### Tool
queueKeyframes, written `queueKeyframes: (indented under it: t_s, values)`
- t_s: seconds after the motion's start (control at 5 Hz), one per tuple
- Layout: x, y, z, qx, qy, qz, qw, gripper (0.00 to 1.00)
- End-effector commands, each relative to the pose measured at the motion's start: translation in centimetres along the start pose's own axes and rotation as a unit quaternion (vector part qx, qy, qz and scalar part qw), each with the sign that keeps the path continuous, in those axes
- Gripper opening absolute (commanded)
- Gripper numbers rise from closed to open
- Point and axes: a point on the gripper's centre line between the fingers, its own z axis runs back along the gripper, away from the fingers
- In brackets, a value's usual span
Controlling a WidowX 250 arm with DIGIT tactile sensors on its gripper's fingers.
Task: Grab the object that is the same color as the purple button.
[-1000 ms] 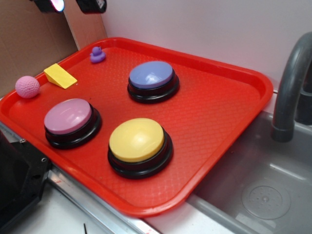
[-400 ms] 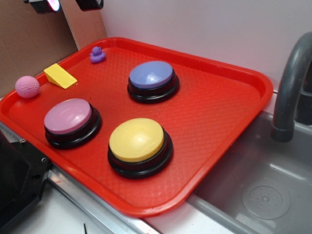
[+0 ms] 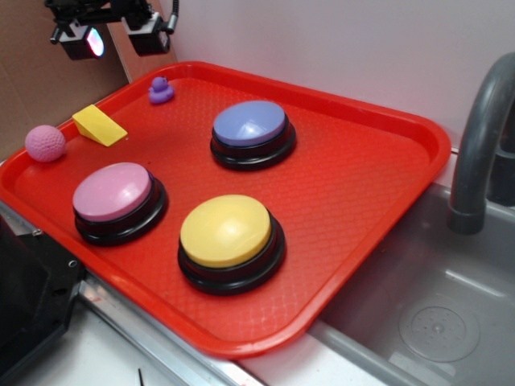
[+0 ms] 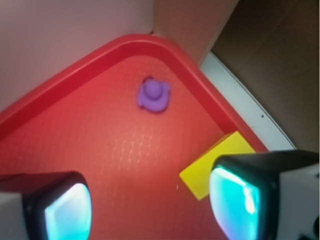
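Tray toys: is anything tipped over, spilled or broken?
Nothing stands out. The purple duck, yellow wedge and pink ball sit on the red tray, and the three buttons look whole.

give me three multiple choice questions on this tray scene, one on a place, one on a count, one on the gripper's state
1. Where does the purple duck sit on the red tray?
A. far corner
B. centre
C. beside the yellow button

2. How many round buttons are on the tray?
A. two
B. three
C. four

3. How is the gripper?
A. shut on the duck
B. open, holding nothing
C. pressing a button

Answers:
1. A, the wrist view shows the duck inside the tray's corner rim.
2. B, purple button, pink button and yellow button.
3. B, its fingers stand apart above the tray.
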Motion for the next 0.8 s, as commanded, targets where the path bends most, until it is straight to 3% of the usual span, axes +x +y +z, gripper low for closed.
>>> queueKeyframes:
  t_s: [0.0,0.4,0.6]
  values:
    - [2.8,0.5,-2.7,-0.008,-0.054,0.023,0.998,1.00]
    - [4.2,-1.4,-7.4,0.018,-0.069,0.109,0.992,1.00]
    - [4.2,-1.3,-7.6,0.027,-0.068,0.117,0.990,1.00]
